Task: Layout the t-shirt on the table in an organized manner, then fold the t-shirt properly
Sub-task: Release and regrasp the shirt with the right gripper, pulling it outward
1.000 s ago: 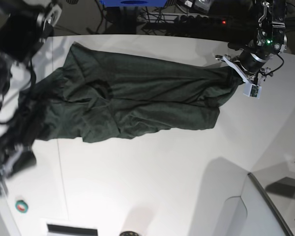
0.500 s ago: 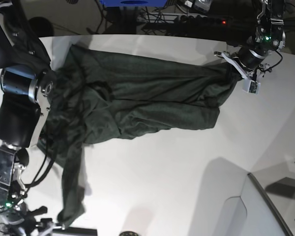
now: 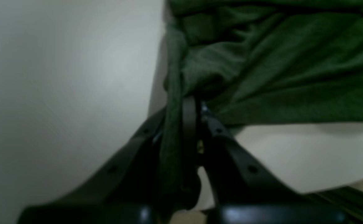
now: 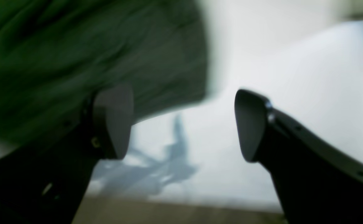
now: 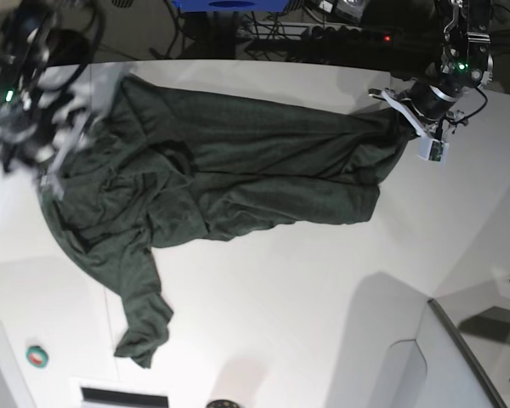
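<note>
You have the very large glossy white table (image 5: 323, 280) under the plain dark green, thin cloth t-shirt (image 5: 238, 170), which lies rumpled across its far half, one end trailing toward the near edge. Your left gripper (image 3: 184, 105) pinches a bunched fold of the shirt. Your right gripper (image 4: 184, 124) gapes wide, holding nothing, beside the cloth.

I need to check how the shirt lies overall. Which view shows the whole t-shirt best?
The base view: the whole t-shirt lies spread and wrinkled on the table. Both wrist views show only nearby folds.
</note>
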`<state>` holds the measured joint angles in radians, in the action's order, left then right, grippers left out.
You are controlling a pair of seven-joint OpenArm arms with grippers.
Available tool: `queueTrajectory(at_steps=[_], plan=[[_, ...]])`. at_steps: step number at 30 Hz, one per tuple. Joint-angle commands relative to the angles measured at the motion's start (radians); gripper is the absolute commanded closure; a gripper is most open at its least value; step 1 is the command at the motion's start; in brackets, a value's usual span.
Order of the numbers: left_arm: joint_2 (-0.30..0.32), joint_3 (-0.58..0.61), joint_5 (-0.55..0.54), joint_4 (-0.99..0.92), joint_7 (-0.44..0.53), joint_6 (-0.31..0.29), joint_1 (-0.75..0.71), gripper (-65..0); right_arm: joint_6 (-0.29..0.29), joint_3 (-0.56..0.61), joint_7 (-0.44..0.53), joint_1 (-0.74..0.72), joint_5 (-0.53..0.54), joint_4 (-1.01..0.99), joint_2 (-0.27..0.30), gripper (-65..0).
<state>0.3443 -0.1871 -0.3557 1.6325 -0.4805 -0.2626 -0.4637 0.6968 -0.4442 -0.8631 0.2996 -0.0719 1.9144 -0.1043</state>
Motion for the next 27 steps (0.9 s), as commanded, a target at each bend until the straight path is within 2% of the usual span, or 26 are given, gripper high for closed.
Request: queueTrajectory(at_steps=[1, 7, 15, 20, 24, 27], plan=[[0.017, -0.007, -0.004, 0.018, 0.021, 0.003, 0.001, 0.0, 0.001, -0.005, 0.023, 0.017, 0.037, 0.02, -0.002, -47.4], [0.019, -0.012, -0.003, 0.018, 0.021, 0.003, -0.01, 0.0, 0.001, -0.006, 0.017, 0.149, 0.249, -0.01, -0.007, -47.4], [0.02, -0.007, -0.003, 0.018, 0.021, 0.0, -0.011, 0.0, 0.001, -0.005, 0.023, 0.095, 0.281, -0.246, -0.008, -47.6], [0.02, -0.01, -0.003, 0.012, 0.021, 0.0, -0.011, 0.0, 0.001, -0.003, 0.015, 0.069, 0.43, -0.362, 0.001, -47.6], [0.02, -0.007, -0.003, 0.015, 0.021, 0.0, -0.011, 0.0, 0.001, 0.005, 0.014, 0.063, 0.433, -0.395, -0.005, -47.6], [0.02, -0.007, -0.003, 0.015, 0.021, 0.0, -0.011, 0.0, 0.001, 0.061, 0.017, 0.065, 0.435, -0.395, -0.005, -47.1]])
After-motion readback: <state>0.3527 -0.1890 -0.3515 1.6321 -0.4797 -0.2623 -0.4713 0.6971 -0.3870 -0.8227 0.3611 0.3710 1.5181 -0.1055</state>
